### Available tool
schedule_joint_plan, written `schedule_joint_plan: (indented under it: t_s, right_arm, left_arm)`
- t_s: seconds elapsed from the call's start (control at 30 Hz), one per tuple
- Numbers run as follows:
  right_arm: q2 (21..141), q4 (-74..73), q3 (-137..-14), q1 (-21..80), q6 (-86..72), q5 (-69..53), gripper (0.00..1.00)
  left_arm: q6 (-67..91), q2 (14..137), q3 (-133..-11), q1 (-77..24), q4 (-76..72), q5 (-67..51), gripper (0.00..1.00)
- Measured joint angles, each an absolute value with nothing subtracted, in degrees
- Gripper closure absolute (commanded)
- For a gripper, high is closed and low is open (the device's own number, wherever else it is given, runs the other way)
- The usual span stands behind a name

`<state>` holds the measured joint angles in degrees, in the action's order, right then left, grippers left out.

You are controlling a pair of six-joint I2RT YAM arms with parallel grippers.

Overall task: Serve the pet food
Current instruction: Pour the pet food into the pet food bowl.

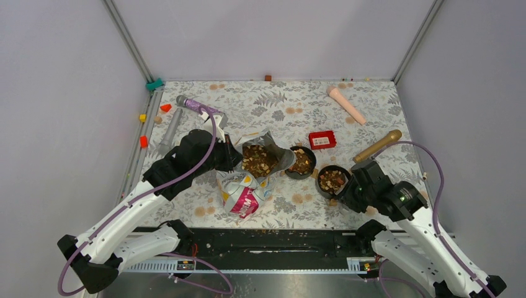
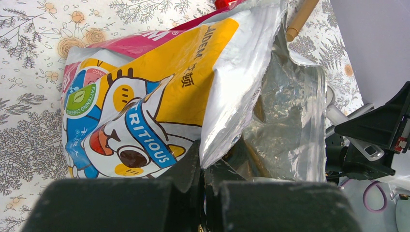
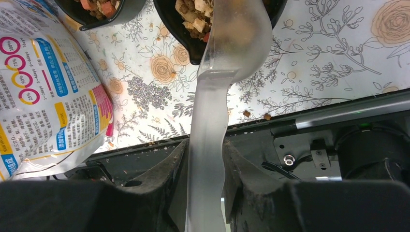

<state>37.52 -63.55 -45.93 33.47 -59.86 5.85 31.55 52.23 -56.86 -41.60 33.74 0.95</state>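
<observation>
Jaws of the left gripper (image 2: pixel 203 169) press together on the rim of the yellow-white-pink cartoon-cat bag (image 2: pixel 159 82); those of the right gripper (image 3: pixel 205 154) pinch a translucent plastic scoop (image 3: pixel 212 96) whose long axis runs ahead over a round black bowl (image 3: pixel 180 34). Small brown kibble (image 1: pixel 257 160) lies there and, leftward, in the bag mouth.

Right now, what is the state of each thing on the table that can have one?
pet food bag: open, kibble inside
left gripper: shut on bag's rim
left bowl: holds kibble
right bowl: holds kibble
clear scoop: head over right bowl
right gripper: shut on scoop's handle
</observation>
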Motion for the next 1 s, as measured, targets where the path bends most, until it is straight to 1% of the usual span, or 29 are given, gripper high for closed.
schedule_joint_plan:
  t_s: [0.33,0.5,0.73,1.0]
  right_arm:
    - [40.3,-68.6,-52.1,33.3,-53.6,6.4,1.00]
    - [42.0,-71.6,-53.1,33.3,-50.4,6.5,1.00]
    - [43.7,-72.2,-53.8,33.3,-46.0,6.4,1.00]
    - [49.5,-74.3,-59.5,33.3,-39.0,6.5,1.00]
  left_arm:
    - [31.6,52.2,-56.9,-41.6,33.7,1.0,1.00]
    - [31.5,52.2,-56.9,-41.6,33.7,1.0,1.00]
    - [31.5,52.2,-56.9,-41.6,33.7,1.0,1.00]
    - [31.5,52.2,-56.9,-41.6,33.8,1.0,1.00]
